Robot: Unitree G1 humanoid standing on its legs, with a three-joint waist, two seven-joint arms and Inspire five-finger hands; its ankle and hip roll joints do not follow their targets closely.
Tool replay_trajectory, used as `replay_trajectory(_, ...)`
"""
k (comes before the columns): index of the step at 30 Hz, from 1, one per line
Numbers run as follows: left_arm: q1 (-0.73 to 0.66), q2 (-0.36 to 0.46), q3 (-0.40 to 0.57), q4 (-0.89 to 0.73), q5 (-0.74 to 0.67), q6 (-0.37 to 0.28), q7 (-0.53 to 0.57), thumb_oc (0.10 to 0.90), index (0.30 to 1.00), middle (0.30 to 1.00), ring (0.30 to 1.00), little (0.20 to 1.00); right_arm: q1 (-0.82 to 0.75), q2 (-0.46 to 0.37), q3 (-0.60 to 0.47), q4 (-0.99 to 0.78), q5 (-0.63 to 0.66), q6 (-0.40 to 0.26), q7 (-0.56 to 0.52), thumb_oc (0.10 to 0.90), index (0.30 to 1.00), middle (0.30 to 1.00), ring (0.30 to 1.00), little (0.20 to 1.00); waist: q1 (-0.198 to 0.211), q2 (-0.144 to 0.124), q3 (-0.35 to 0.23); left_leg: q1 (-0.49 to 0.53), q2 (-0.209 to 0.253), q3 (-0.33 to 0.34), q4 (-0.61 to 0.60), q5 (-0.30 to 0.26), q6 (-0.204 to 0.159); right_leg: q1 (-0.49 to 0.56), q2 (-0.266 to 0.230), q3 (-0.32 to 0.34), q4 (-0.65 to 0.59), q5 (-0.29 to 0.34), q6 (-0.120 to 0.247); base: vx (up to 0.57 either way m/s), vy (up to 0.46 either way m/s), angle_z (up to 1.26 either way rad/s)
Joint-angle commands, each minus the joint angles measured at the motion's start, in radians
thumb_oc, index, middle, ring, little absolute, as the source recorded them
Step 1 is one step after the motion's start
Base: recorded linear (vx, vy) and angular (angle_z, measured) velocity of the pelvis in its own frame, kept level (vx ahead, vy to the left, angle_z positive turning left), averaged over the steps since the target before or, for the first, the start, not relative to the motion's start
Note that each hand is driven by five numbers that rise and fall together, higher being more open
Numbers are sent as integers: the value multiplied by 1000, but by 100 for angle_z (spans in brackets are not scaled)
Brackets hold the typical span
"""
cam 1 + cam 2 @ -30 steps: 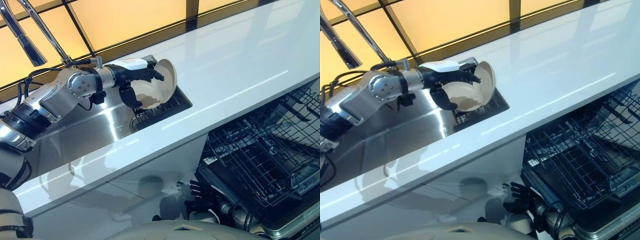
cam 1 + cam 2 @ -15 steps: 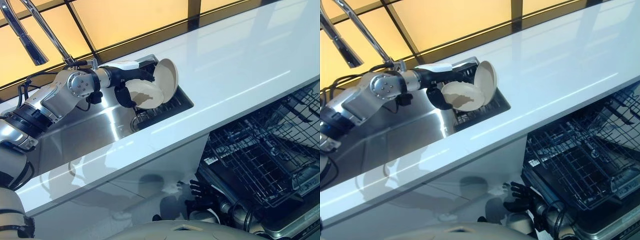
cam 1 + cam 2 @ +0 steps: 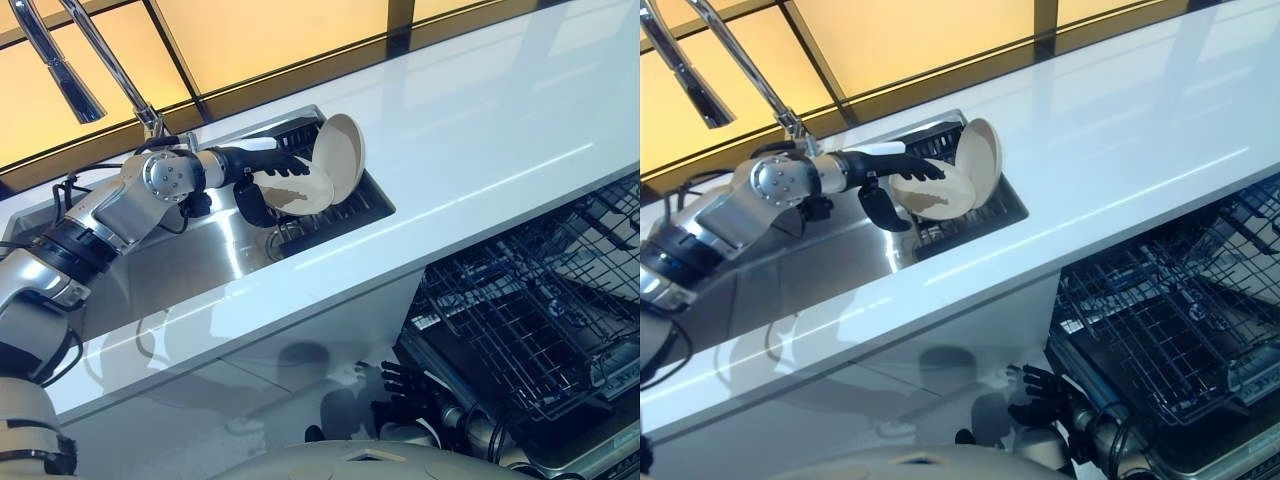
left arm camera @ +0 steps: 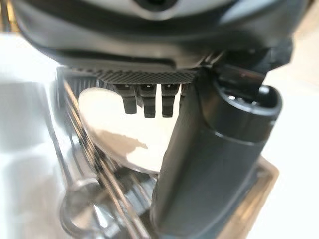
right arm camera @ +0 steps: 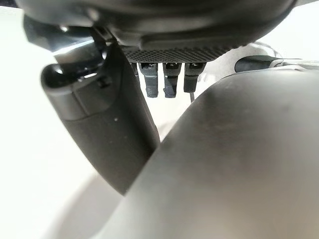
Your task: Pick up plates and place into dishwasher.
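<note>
Two cream plates are at the dark wire rack (image 3: 352, 204) in the sink's right end. One plate (image 3: 341, 157) stands upright on edge. The other plate (image 3: 301, 188) lies tilted nearly flat just left of it, and my left hand (image 3: 262, 166) is open around it, with fingers over its top rim and the thumb under it. In the left wrist view the plate (image 4: 122, 142) shows between the fingers (image 4: 148, 101) and the thumb (image 4: 209, 164). My right hand (image 3: 398, 384) hangs low beside the dishwasher with relaxed fingers and holds nothing.
The steel sink (image 3: 185, 262) is set in a long white counter (image 3: 480, 130), with a tall faucet (image 3: 78, 62) at its back left. The dishwasher's wire rack (image 3: 540, 310) is pulled out below the counter at the right.
My left hand has moved slightly at the tilted plate, which still lies against the upright plate. The whole view has shifted a little. The right hand has not moved.
</note>
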Motion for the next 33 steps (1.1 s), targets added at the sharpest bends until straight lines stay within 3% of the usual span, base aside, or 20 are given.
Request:
replay_trajectory(1,-88,-2,157,86,-80,42,13,800,900,900,900,900,-68,13,-24,-15,0,-44,7,800,900,900,900,900,0,-1,-16,26,-44,57,30,-123,24,-41,0,-14,62,-46,104,0,0,0)
replay_trajectory(8,-56,-48,160,74,-7,6,32,800,900,900,900,900,-76,16,-24,-7,0,-43,-2,800,900,900,900,900,0,2,-12,24,-48,58,36,-126,24,-39,-3,-21,60,-47,101,0,0,0)
replay_trajectory(15,-54,-68,163,56,23,10,56,800,900,900,900,900,-79,20,-23,1,7,-52,-9,800,900,900,900,900,-3,3,-14,25,-47,61,35,-127,25,-39,-2,-21,61,-49,101,0,0,0)
replay_trajectory(20,-81,-56,131,96,149,-104,151,800,900,900,900,900,-72,11,-18,-1,-13,-58,-15,800,900,900,900,900,-19,7,-12,27,-44,76,36,-129,25,-43,0,-12,66,-51,103,21,0,-1)
replay_trajectory(23,-104,-36,105,108,162,-136,197,800,900,900,900,900,-67,10,-17,1,-18,-65,-16,800,900,900,900,900,-25,8,-10,28,-41,82,37,-130,24,-44,0,-9,66,-51,105,10,0,-1)
replay_trajectory(26,-138,8,69,95,249,-227,283,800,900,900,900,900,-61,-1,-17,-1,-12,-66,-6,800,900,900,900,900,-28,11,-8,29,-39,86,37,-130,23,-44,2,-6,66,-51,105,0,0,0)
replay_trajectory(29,-177,45,20,60,290,-256,329,800,900,900,900,900,-54,-7,-11,-16,-7,-62,-1,800,900,900,900,900,-30,14,-4,29,-39,87,39,-131,24,-46,1,-6,70,-52,104,4,0,-1)
replay_trajectory(33,-192,60,-3,22,303,-242,333,800,900,900,900,900,-54,-7,-9,-17,-3,-62,-1,800,900,900,900,900,-30,17,-2,31,-39,84,37,-132,24,-46,2,-5,72,-53,104,0,0,0)
